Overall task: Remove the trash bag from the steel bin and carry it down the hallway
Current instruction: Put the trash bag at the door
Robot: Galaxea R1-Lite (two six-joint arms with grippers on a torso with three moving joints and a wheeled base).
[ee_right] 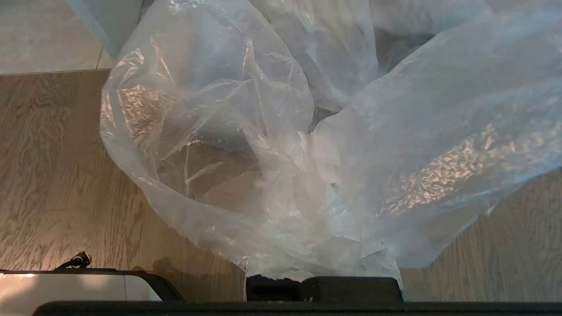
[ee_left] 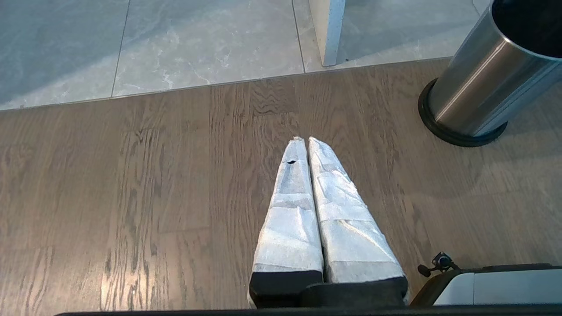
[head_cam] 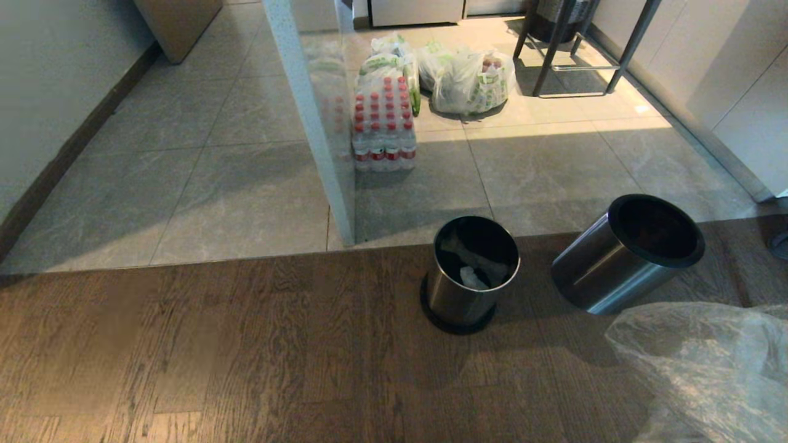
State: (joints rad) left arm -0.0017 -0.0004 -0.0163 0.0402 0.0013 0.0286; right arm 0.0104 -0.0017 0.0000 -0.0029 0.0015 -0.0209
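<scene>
Bag out, bunched in the shut right gripper (ee_right: 324, 281).
Left gripper (ee_left: 306, 140) shut, empty; trash bag (ee_right: 281, 145) billows beyond the jaws (thin film may tear or snag).

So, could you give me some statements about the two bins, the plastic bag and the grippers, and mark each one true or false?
1. Two steel bins stand on the wooden floor. True: a left bin and a right bin.
2. The left bin is empty. False: pale rubbish lies inside it.
3. The right gripper is shut on the clear plastic bag. True.
4. The left gripper holds a bag too. False: it is shut and holds nothing.
5. The pack of bottles stands on the wooden floor. False: it stands on the grey tiles, beside the white shopping bags.
</scene>
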